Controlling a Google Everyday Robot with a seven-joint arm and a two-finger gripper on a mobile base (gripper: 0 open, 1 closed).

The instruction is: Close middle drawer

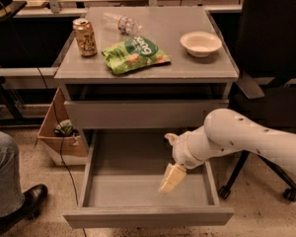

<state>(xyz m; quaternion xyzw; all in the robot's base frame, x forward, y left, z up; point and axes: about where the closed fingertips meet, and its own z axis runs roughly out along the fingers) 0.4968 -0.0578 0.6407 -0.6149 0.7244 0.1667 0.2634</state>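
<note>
The middle drawer (148,215) is pulled far out toward me, and its bare grey tray is open to view. Its plain front (148,217) is at the bottom of the view. The upper drawer (145,113) above it stands slightly out from the cabinet. My white arm (246,139) comes in from the right. My gripper (170,177) points down over the open tray, right of its middle and behind the front panel. It holds nothing that I can see.
On the cabinet top are a can (85,37), a plastic bottle (121,22), a green chip bag (134,54) and a white bowl (201,43). A cardboard box (59,132) stands left of the cabinet. A person's leg and shoe (12,191) are at far left, and an office chair (271,58) at right.
</note>
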